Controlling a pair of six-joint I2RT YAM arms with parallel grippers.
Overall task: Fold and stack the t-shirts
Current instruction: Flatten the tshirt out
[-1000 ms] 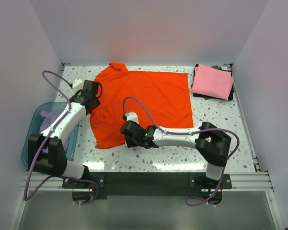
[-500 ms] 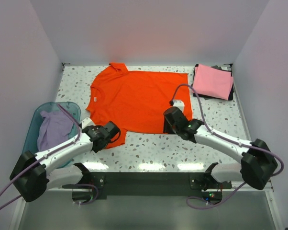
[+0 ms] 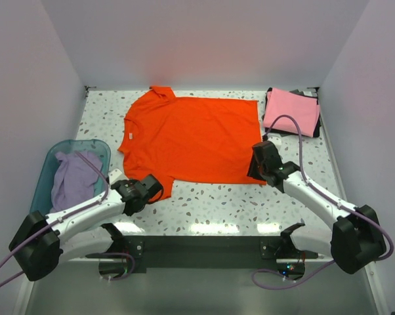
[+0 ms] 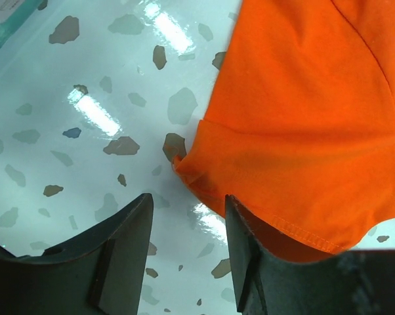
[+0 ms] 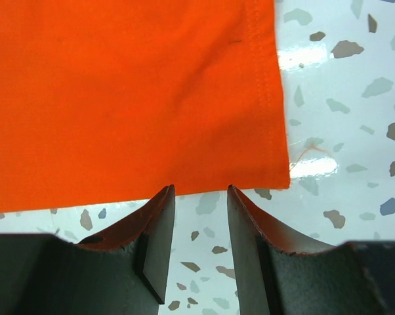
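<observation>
Sliding right along the near hem, the right gripper (image 5: 201, 231) now sits at the near right corner of the orange shirt (image 3: 191, 141), jaws apart and empty. The left gripper (image 4: 184, 252), likewise parted on nothing, hovers by the near sleeve. A fold looks imminent to me. That shirt lies flat on the tabletop (image 3: 210, 205); the lavender shirt (image 3: 73, 180) waits in the basin (image 3: 45, 165), and the pink shirt (image 3: 291, 110) lies folded at the far right.

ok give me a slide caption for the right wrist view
Open right end effector lined up at the hem of the flat orange shirt, near its corner, over the speckled table.
</observation>
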